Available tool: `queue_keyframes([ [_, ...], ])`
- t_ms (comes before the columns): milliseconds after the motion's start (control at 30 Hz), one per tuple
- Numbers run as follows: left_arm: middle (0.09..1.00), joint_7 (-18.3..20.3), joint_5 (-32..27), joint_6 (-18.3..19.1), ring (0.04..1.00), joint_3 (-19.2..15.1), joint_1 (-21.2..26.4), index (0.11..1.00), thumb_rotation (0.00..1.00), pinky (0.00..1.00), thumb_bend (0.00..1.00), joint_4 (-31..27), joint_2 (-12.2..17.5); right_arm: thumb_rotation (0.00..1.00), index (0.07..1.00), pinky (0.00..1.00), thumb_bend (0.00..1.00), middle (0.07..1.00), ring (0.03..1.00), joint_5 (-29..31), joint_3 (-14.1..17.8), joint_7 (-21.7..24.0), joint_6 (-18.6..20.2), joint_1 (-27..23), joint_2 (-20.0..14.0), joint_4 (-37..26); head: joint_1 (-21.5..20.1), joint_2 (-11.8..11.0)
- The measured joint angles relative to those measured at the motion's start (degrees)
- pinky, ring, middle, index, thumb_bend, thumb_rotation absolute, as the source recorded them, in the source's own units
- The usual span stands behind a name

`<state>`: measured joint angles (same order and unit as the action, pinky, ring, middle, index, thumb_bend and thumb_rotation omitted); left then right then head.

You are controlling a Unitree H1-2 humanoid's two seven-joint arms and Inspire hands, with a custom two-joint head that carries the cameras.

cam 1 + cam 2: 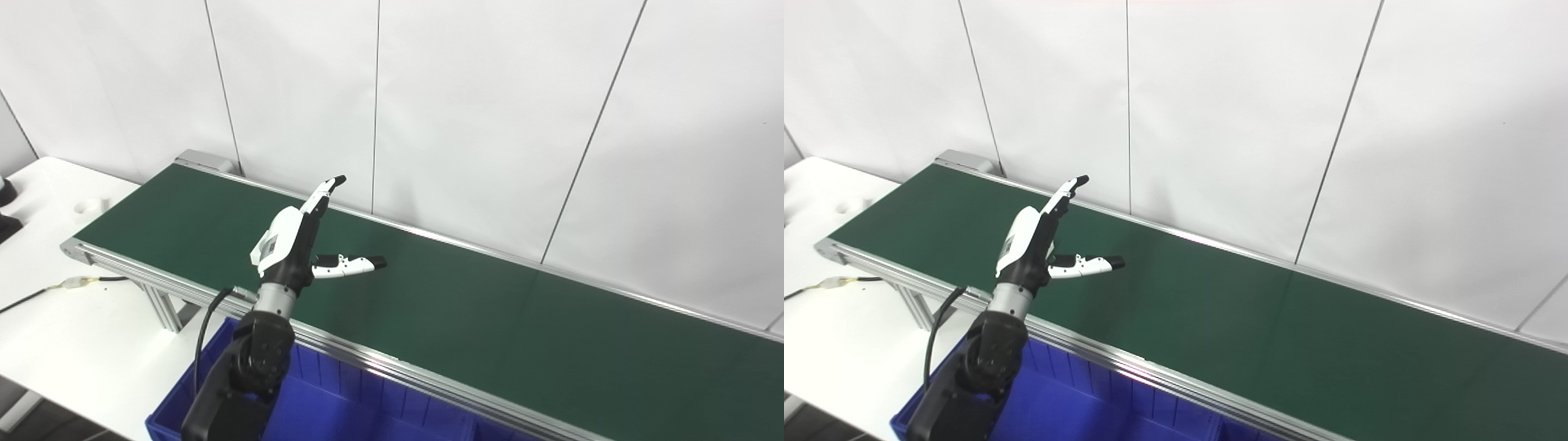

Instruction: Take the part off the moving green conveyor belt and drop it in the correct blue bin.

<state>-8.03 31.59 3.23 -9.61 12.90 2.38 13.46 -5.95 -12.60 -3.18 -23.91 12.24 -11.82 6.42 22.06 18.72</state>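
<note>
Timing matters most: the left hand (300, 242) hangs spread and empty over the green conveyor belt (465, 318), no part shows on it, so it should wait low, then close and carry to the blue bin (343, 404).

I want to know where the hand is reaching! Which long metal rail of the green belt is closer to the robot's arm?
The front rail, running along the blue bin. The left hand, open, reaches across it over the green conveyor belt. The back rail lies along the white wall.
</note>
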Motion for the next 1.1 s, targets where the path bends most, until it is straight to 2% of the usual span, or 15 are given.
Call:
queue_keyframes([
  [267, 0.961, -2.7, 0.9, 0.6, 0.888, 2.0, 5.8, 0.927, 0.37, 0.77, 0.84, 12.4, 4.2, 0.47, 0.888, 0.73, 0.59, 0.813, 0.791, -0.3, -1.6, -2.0, 0.0, -0.1, -0.8, -0.1, -0.5, 0.0],
  [367, 0.959, -3.5, 0.9, 1.1, 0.879, 2.7, 7.3, 0.925, 0.35, 0.75, 0.84, 16.2, 5.3, 0.45, 0.892, 0.74, 0.59, 0.821, 0.802, -0.3, -2.2, -2.2, 0.0, 0.1, -1.0, -0.2, -0.7, 0.0],
  [533, 0.952, -4.3, 1.0, 2.0, 0.886, 5.2, 9.0, 0.922, 0.33, 0.78, 0.84, 21.4, 6.9, 0.47, 0.881, 0.73, 0.62, 0.816, 0.795, 0.2, -2.4, -2.2, 0.0, 0.2, -1.0, -0.5, -0.7, 0.0],
  [767, 0.956, -6.9, 3.2, 2.6, 0.904, 8.8, 11.7, 0.920, 0.30, 0.84, 0.86, 28.9, 9.2, 0.42, 0.862, 0.74, 0.58, 0.795, 0.783, 0.1, -2.9, -2.3, 0.0, 0.2, -1.0, -0.5, -1.0, -0.1],
  [900, 0.979, -8.6, 3.6, 2.9, 0.941, 10.9, 13.3, 0.920, 0.27, 0.89, 0.86, 32.4, 10.3, 0.46, 0.854, 0.72, 0.60, 0.782, 0.770, -0.3, -3.1, -2.6, 0.0, 0.4, -1.0, -0.5, -1.2, 0.0],
  [1100, 1.000, -8.7, 3.2, 4.1, 0.988, 12.5, 14.4, 0.932, 0.26, 0.91, 0.86, 35.1, 10.4, 0.45, 0.856, 0.72, 0.59, 0.780, 0.769, -0.4, -3.2, -2.8, 0.0, 1.0, -1.0, -0.9, -1.3, 0.3],
])
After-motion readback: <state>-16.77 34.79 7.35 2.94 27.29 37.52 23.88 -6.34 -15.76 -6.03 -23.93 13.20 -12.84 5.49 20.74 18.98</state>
